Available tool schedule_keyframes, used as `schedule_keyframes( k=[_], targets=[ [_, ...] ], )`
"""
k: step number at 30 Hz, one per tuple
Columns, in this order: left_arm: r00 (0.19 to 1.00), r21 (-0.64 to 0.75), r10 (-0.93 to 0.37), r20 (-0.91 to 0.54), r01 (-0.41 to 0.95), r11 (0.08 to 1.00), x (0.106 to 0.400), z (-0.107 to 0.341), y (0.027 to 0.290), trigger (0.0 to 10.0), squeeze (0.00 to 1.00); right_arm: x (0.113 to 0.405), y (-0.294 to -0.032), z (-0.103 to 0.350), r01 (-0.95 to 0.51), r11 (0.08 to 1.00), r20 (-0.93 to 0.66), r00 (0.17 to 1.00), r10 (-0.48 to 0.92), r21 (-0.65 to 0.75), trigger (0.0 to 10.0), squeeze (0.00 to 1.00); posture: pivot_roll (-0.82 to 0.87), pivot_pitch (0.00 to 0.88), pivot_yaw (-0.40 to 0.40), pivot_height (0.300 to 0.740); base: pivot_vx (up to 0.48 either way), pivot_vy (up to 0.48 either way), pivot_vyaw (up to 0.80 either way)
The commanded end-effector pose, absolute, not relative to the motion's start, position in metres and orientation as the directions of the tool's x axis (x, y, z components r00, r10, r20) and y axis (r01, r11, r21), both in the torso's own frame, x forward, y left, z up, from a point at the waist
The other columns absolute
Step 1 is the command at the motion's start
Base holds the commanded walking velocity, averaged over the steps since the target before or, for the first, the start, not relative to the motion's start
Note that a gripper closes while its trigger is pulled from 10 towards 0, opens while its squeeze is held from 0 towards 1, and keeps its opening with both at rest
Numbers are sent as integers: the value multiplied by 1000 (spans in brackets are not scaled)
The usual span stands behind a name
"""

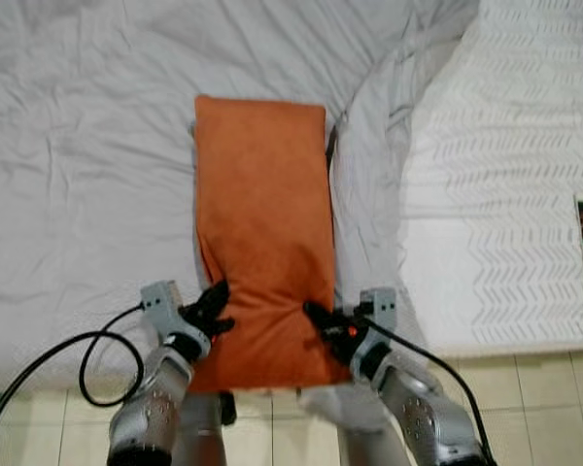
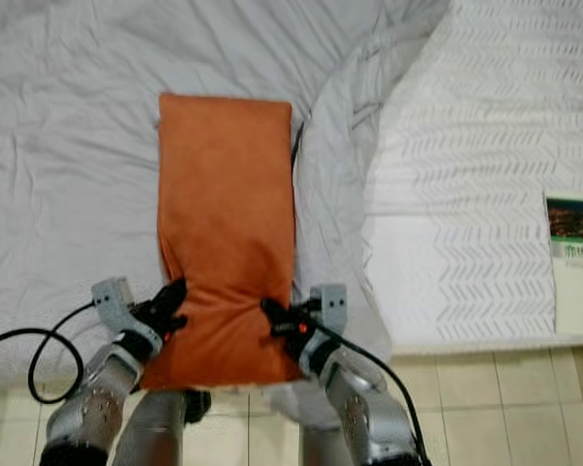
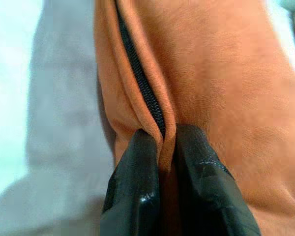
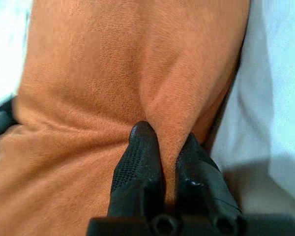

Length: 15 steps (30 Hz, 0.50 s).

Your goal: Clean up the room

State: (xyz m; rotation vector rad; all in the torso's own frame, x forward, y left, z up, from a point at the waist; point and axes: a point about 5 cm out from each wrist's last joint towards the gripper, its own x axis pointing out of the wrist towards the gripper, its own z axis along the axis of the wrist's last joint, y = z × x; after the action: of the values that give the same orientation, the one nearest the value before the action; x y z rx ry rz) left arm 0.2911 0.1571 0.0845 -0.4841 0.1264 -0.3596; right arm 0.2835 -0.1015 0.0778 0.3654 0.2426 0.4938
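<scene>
Orange cushion (image 1: 262, 223) with black zip (image 3: 142, 88), plain grey sheet (image 1: 78, 146), white chevron-patterned cover (image 1: 505, 194), black gripper fingers (image 3: 132, 187), beige tiled floor (image 1: 525, 388)

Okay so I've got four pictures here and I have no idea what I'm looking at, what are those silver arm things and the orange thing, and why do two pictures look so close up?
You are looking through a humanoid robot's cameras. The two wide pictures come from the two eyes in its head, looking down at a bed with a white sheet. The two close-ups come from cameras on its wrists, looking along its black fingers.

The silver arms are the robot's own. The left gripper and right gripper each pinch one side of an orange pillow near its closer end. The pillow lies lengthwise on the bed. In the left wrist view, the fingers clamp the fabric right by the pillow's black zipper.

A white patterned blanket lies to the right, with a booklet on its edge.
</scene>
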Motion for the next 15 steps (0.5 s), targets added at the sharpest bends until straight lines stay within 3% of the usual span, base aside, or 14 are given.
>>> schedule_keyframes(
  k=[1, 2, 5, 7, 12, 13, 14, 15],
  targets=[
    [890, -381, -456, 23, 430, 819, 292, 103, 145, 0, 0, 294, -120, 111, -366, 878, 2, 923, 384, 308, 0, 0, -35, 204, -66, 740, 0, 0, 0],
    [889, -344, -458, 30, 439, 830, 296, 108, 147, 0, 0, 298, -125, 118, -348, 893, 33, 935, 354, 284, 0, 0, -22, 129, -57, 740, 0, 0, 0],
    [887, -322, -460, 33, 445, 836, 298, 112, 148, 0, 0, 300, -128, 123, -335, 902, 53, 941, 333, 271, 0, 0, -22, 129, -57, 740, 0, 0, 0],
    [896, -256, -439, 71, 441, 860, 307, 128, 154, 0, 0, 306, -136, 141, -306, 928, 132, 950, 283, 212, 0, 0, -14, 19, -32, 740, 0, 0, 0],
    [918, -122, -382, 110, 394, 911, 319, 157, 169, 0, 0, 304, -163, 175, -168, 979, 288, 949, 128, 117, 0, 0, -6, 0, -14, 740, 0, 0, 0],
    [926, -107, -363, 106, 373, 922, 319, 157, 171, 1804, 0, 300, -166, 175, -147, 984, 298, 948, 111, 103, 0, 0, -8, 0, -11, 740, 0, 0, 0],
    [931, -100, -351, 102, 361, 927, 319, 157, 172, 1804, 0, 298, -168, 175, -136, 986, 301, 948, 102, 95, 0, 0, -8, 0, -11, 740, 0, 0, 0],
    [934, -84, -347, 90, 354, 932, 319, 153, 170, 10000, 0, 294, -170, 168, -125, 987, 279, 956, 93, 101, 0, 0, -12, 0, -9, 740, 0, 0, 0]
  ],
)
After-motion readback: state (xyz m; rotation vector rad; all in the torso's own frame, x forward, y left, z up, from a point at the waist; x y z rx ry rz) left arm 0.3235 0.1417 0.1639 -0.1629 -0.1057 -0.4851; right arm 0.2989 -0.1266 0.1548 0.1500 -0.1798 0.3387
